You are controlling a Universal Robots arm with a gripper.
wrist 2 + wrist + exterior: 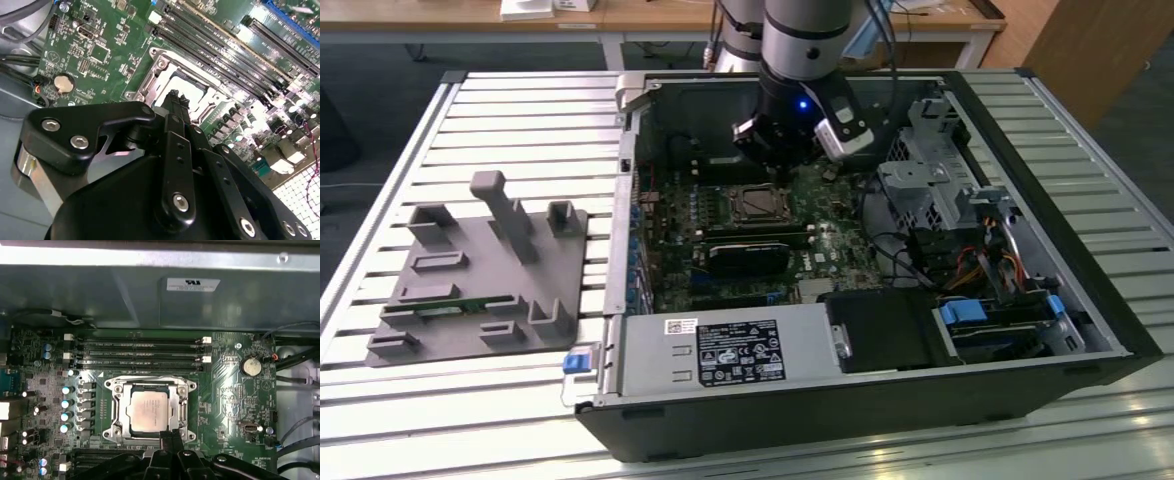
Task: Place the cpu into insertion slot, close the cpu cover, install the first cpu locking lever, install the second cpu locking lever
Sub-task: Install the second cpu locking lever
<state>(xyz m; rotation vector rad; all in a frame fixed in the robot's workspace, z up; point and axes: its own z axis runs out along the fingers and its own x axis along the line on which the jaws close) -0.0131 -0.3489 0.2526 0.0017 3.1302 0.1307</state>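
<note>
The cpu point(149, 407), a pale square chip, lies flat in the insertion slot point(754, 204) on the green board. Around it the silvery cpu cover point(114, 410) lies down flat, and the chip shows through its window. My gripper point(169, 436) hangs just above the edge of the socket, fingers shut together with nothing between them. In the second wrist view the black fingertips point(176, 100) point at the rim of the cover point(150, 85), with part of the chip point(192, 84) behind them. In the exterior view the gripper point(781, 170) sits just beyond the socket. The locking levers lie flat along the sides of the socket.
Long black memory slots point(140, 352) run beside the socket, and a coin battery point(251, 366) sits nearby. A black module point(747, 250), the power supply point(707, 355) and the drive cage point(941, 190) crowd the case. A grey fixture point(480, 270) stands at the exterior view's left.
</note>
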